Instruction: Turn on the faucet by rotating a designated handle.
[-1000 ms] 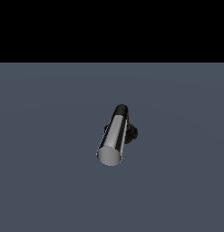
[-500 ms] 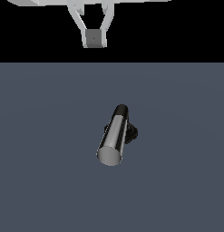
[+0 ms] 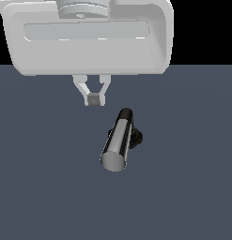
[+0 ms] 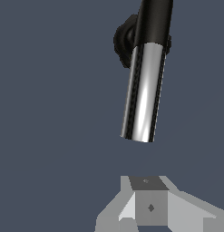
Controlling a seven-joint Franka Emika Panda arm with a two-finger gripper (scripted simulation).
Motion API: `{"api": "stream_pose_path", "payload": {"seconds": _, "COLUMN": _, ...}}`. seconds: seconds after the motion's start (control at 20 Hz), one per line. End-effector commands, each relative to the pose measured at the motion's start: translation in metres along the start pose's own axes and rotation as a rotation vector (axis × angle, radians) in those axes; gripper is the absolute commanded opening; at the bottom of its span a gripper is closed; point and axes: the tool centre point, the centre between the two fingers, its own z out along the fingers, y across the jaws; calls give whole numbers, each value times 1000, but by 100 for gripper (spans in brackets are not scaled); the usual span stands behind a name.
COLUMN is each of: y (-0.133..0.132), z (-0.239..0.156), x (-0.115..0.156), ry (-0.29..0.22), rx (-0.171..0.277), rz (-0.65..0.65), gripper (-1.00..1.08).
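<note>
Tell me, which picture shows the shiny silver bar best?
The wrist view. There the handle fills much of the picture, seen along its side, with its chrome length and the black elbow behind it clear. In the exterior view the handle looks smaller and shortened, pointing toward the camera, though its flat grey end shows. The hand touches nothing.

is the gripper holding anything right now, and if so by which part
Nothing is held. The gripper hangs apart from the handle, its fingertips together with nothing between them.
</note>
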Motion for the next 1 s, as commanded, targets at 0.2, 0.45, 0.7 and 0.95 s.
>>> {"api": "stream_pose_path", "payload": {"seconds": 0.2, "y": -8, "z": 46, "x": 6, "ry": -2, "rx": 5, "rz": 18, "gripper": -100}}
{"api": "stream_pose_path", "payload": {"seconds": 0.45, "y": -14, "z": 80, "x": 11, "ry": -4, "rx": 9, "rz": 30, "gripper": -100}}
{"api": "stream_pose_path", "payload": {"seconds": 0.7, "y": -20, "z": 108, "x": 16, "ry": -5, "rx": 12, "rz": 41, "gripper": -100}}
{"api": "stream_pose_path", "payload": {"seconds": 0.95, "y": -23, "z": 128, "x": 20, "ry": -7, "rx": 14, "rz": 48, "gripper": -100}}
